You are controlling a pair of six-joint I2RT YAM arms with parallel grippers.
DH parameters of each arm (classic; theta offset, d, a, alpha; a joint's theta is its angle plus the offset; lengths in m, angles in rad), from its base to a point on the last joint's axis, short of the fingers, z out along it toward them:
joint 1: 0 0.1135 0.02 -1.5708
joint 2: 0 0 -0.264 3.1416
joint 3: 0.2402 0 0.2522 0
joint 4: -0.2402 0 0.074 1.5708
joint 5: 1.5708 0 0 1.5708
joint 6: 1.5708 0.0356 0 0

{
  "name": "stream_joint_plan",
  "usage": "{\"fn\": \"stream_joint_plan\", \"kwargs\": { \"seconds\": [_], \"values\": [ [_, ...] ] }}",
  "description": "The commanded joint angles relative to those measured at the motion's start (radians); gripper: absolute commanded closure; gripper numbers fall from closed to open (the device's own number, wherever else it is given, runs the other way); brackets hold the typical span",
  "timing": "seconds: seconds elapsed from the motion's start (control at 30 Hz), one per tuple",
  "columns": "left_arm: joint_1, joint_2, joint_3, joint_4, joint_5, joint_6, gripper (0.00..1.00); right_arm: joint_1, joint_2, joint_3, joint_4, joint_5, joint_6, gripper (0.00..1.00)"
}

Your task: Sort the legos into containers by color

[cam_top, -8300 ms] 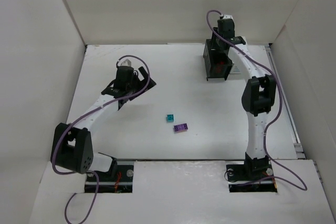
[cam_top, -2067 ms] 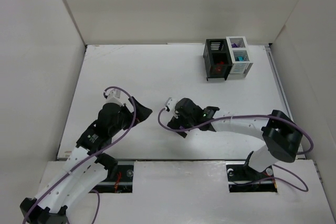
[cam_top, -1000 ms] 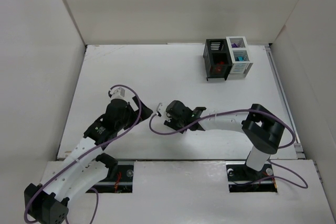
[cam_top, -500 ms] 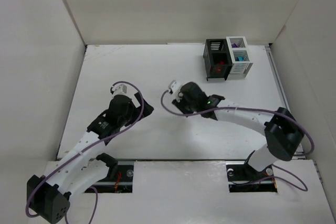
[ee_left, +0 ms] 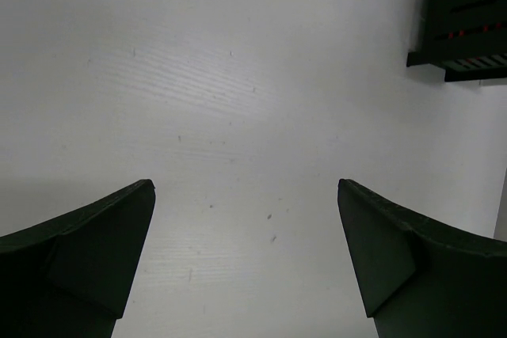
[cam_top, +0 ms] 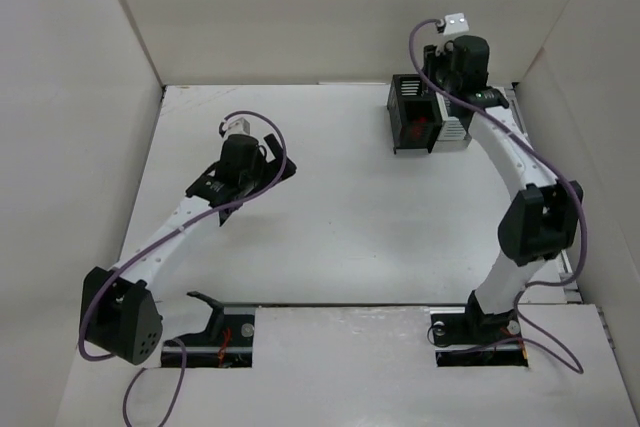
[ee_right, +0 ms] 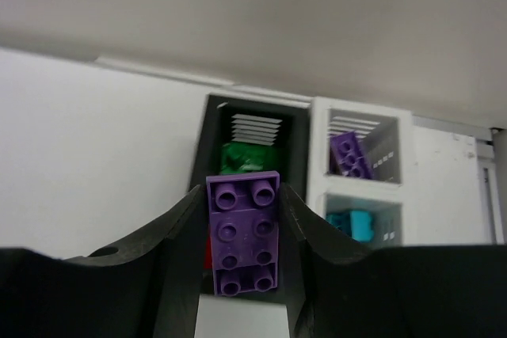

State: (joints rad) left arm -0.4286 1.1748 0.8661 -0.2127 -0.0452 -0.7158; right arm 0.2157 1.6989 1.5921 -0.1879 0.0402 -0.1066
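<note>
My right gripper hangs over the containers at the back right and is shut on a purple lego, held studs-up between its fingers. Below it the black bin holds green legos, with red showing beside the held brick. The white bin holds a purple lego in its far cell and teal legos in its near cell. In the top view the arm partly covers the black bin and white bin. My left gripper is open and empty over bare table.
The left wrist view shows the black bin's slatted side at its top right, with red behind the slats. White walls enclose the table at the back and on both sides. No loose legos show on the tabletop.
My right arm swung from the middle of the table up to the back right bins, carrying the purple lego. My left arm moved only a little.
</note>
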Motion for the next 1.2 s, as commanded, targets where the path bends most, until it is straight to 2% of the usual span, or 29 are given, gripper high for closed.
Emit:
{"fn": "stream_joint_plan", "kwargs": {
  "seconds": [0.0,0.13,0.27,0.6,0.73,0.83,0.9,0.93,1.17],
  "values": [
    [0.022,0.040,0.085,0.062,0.007,0.036,0.00,-0.073,0.128,0.132,0.024,-0.002,0.067,0.83],
    [0.045,0.108,0.140,0.073,0.007,0.045,0.00,-0.139,0.269,0.314,0.024,0.035,0.104,0.83],
    [0.056,0.164,0.186,0.091,0.007,0.055,0.00,-0.176,0.367,0.414,0.024,0.035,0.136,0.83],
    [0.065,0.259,0.244,0.113,0.018,0.045,0.00,-0.205,0.550,0.562,0.024,0.066,0.145,0.79],
    [0.065,0.269,0.244,0.122,0.028,0.035,0.00,-0.214,0.574,0.575,0.033,0.052,0.145,0.68],
    [0.065,0.269,0.244,0.122,0.028,0.035,0.00,-0.214,0.574,0.549,0.042,0.061,0.154,0.55],
    [0.065,0.269,0.244,0.122,0.028,0.035,0.00,-0.214,0.552,0.534,0.042,0.061,0.154,0.36],
    [0.065,0.260,0.244,0.122,0.028,0.035,0.00,-0.214,0.551,0.534,0.051,0.061,0.154,0.31],
    [0.065,0.220,0.212,0.122,0.028,0.026,0.00,-0.223,0.440,0.471,0.051,0.061,0.154,0.14]
  ]
}}
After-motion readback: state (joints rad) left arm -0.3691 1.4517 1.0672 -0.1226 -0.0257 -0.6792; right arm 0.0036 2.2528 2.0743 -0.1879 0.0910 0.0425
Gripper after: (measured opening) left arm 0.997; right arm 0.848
